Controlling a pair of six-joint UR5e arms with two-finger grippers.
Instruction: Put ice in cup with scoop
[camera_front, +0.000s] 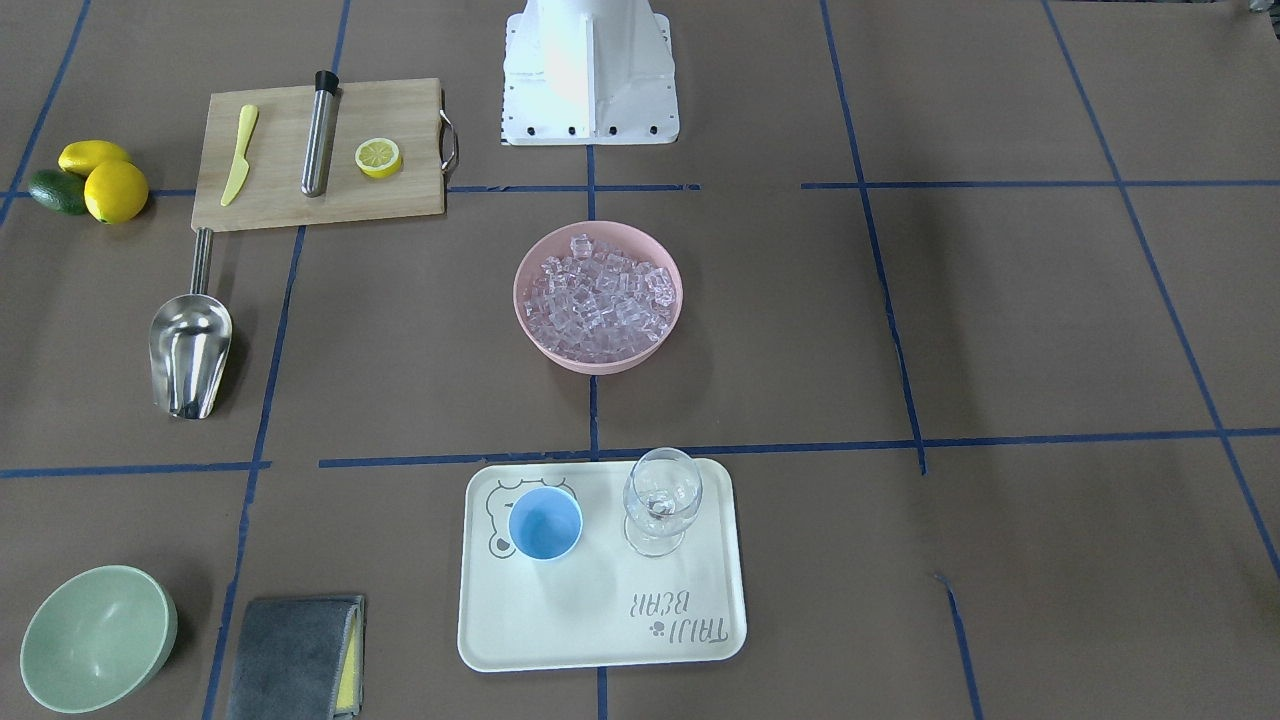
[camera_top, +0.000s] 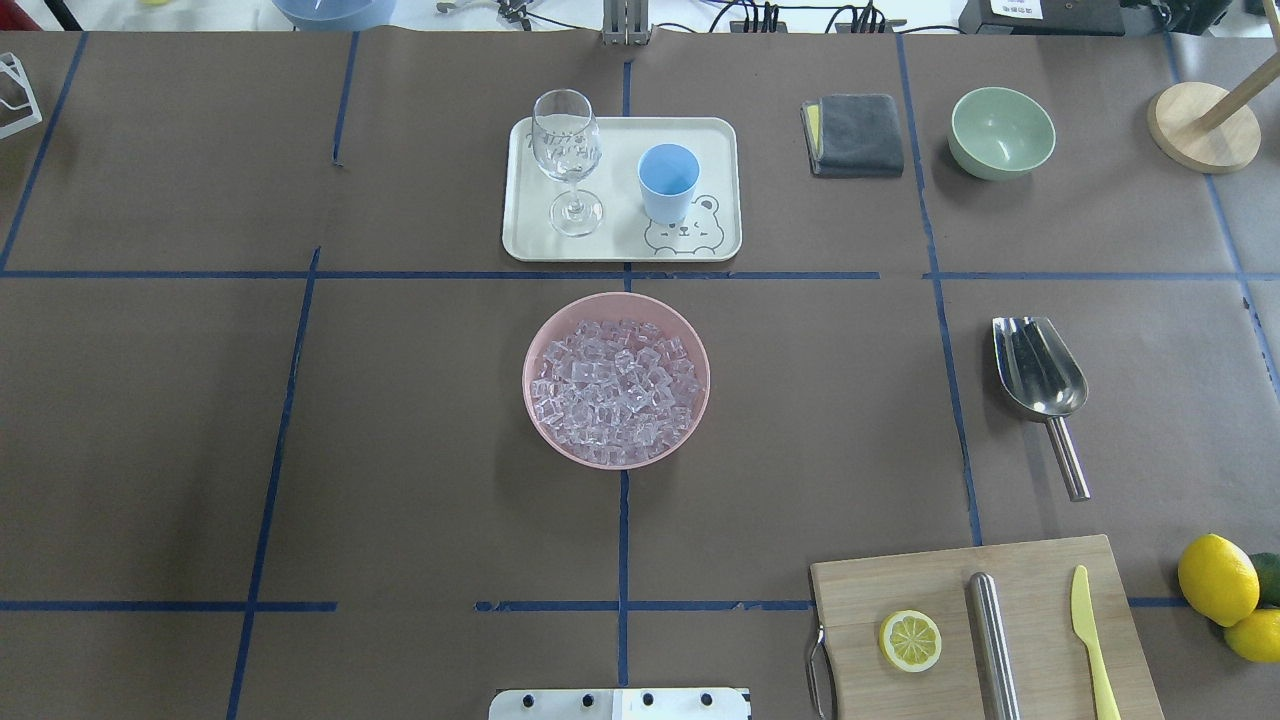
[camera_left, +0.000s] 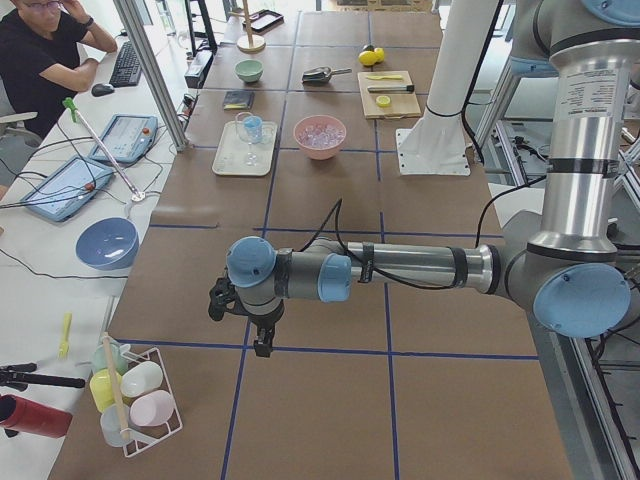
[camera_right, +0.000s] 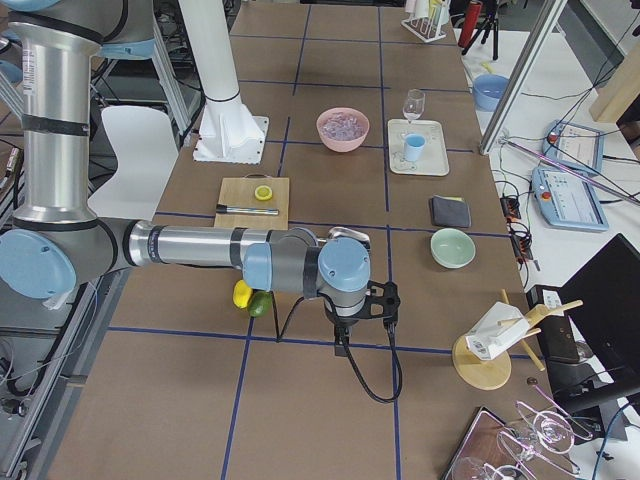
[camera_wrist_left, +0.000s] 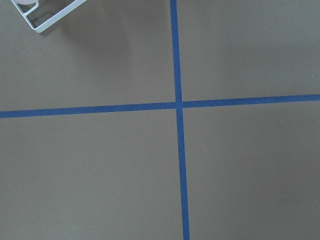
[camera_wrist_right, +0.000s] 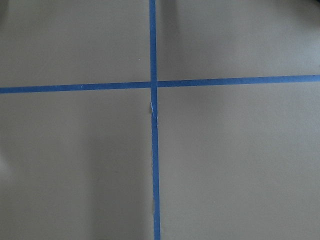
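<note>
We see open brown-paper counter (camera_top: 1160, 400) flanking the shiny steel trough-shaped scoop (camera_top: 1038, 375); whether the left tool (camera_left: 240, 320) or right tool (camera_right: 368, 308) is open, we cannot tell.

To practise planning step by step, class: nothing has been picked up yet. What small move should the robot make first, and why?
Probably swing the right arm toward the scoop: it lies untouched on that arm's side, the ice fills the pink bowl, and the cup is empty.

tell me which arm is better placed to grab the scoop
Right, likely. The scoop lies on the robot's right half of the table, handle pointing toward the robot; the left arm would have to cross the pink bowl.
</note>
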